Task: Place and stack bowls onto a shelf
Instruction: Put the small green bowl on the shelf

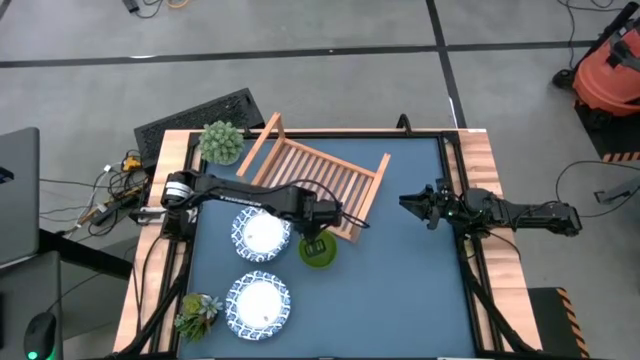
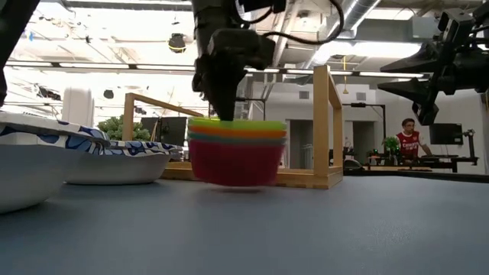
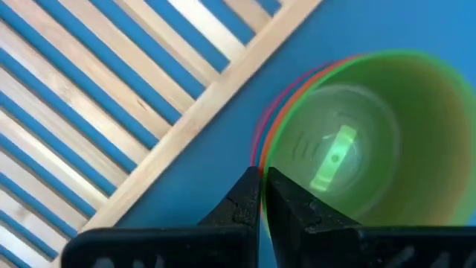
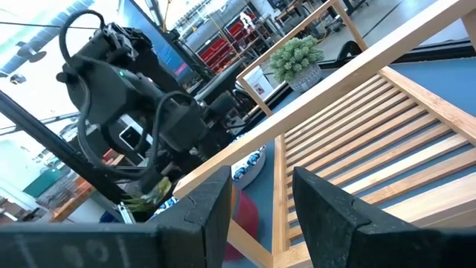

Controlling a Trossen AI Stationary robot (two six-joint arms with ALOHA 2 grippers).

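A nested stack of small bowls (image 1: 318, 252), green on top with orange, teal and red beneath (image 2: 237, 156), is held slightly above the blue table just in front of the shelf (image 1: 310, 180). The shelf is a light wooden slatted rack lying aslant at the far middle. My left gripper (image 3: 264, 186) is directly above the stack, shut on its rim. Two wide white bowls with blue patterned rims (image 1: 262, 232) (image 1: 260, 303) rest on the table to the left. My right gripper (image 1: 415, 205) waits open at the right edge, level, holding nothing. My left gripper pinches the stack's rim (image 3: 269, 160) on the side nearest the shelf, one finger inside the green bowl and one outside. The fingers come steeply down from above. The stack stays upright below them, its base just clear of the table.
Potted plants stand at the far left corner (image 1: 221, 142) and the near left corner (image 1: 197, 312). The shelf's raised end rails (image 2: 325, 122) stand up behind the stack. Bare blue table lies to the right of the stack. A person shows far off in the room (image 2: 411, 141).
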